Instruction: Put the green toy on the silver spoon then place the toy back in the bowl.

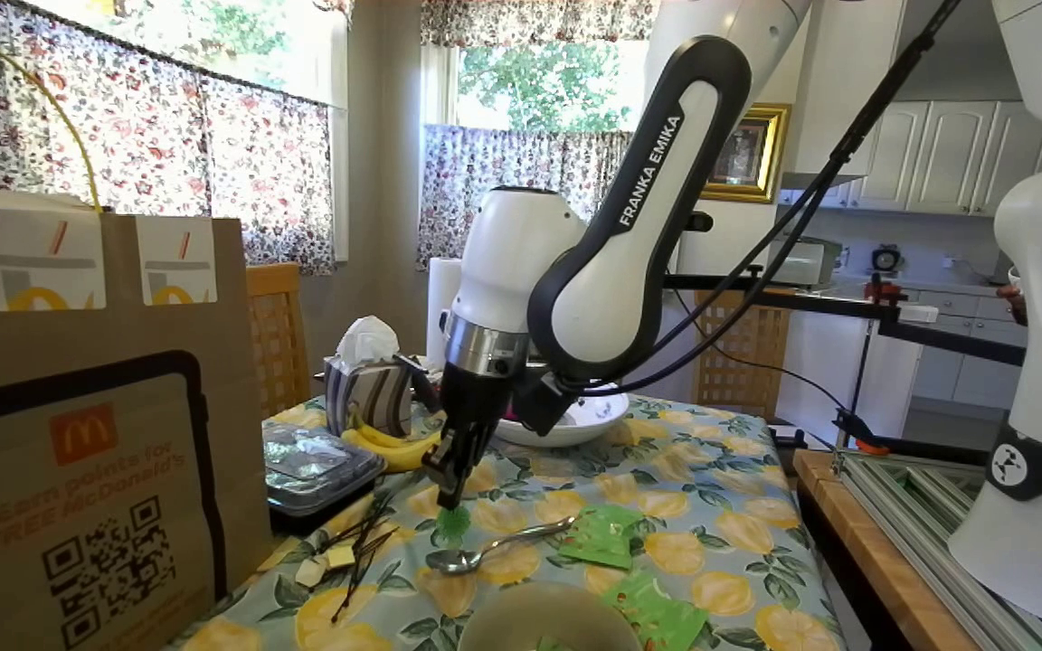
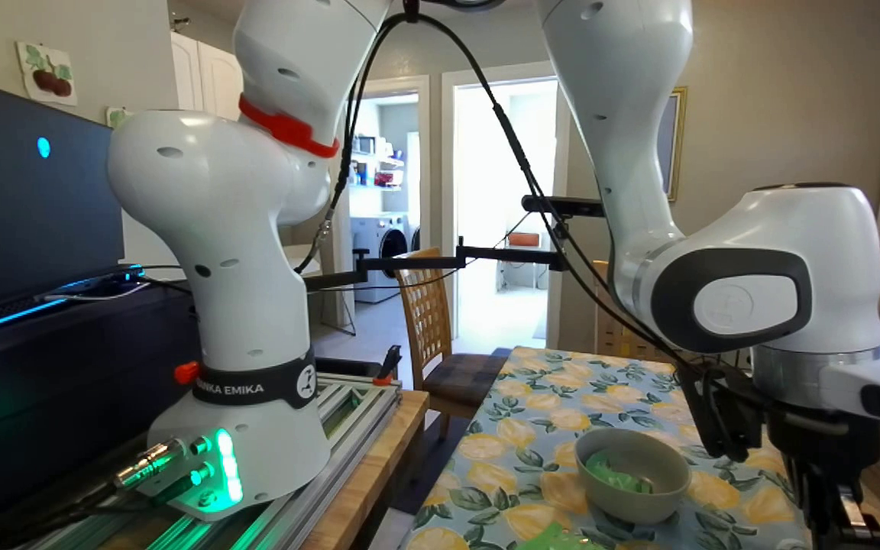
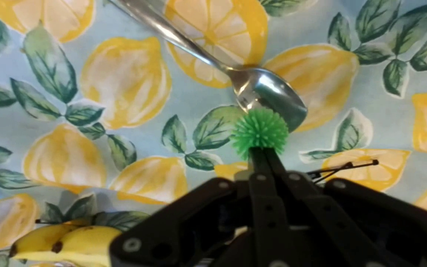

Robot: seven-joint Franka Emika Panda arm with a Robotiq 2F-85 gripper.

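Placement check: close to target, not yet over it

In an exterior view, cubes [image 1: 338, 557] and sticks [image 1: 361, 546] lie left of the work; keep the approach away from them. The tool [image 1: 450, 499] comes next, pointing down, its tips pressed almost together on the toy [image 1: 453, 523], which sits at their very ends. Judged a shallow pinch on a soft, spiky body; whether the toy touches the bench [image 1: 711, 506] cannot be told. The spoon [image 1: 462, 561] rests just in front of the toy. In the wrist view the toy overlaps the edge of the spoon's head, outside the middle of the hollow.

Recommended: carry the toy across, lifted above the rim, until it stands over the hollow; lower straight down; spread the tips slowly once it is seated. Dragging across the rim would likely turn the spoon or pull the toy loose.

Further right, a beige bowl [image 1: 521, 612] stands in front and the white bowl [image 1: 598, 429] at the back; the latter is taken as the return point.
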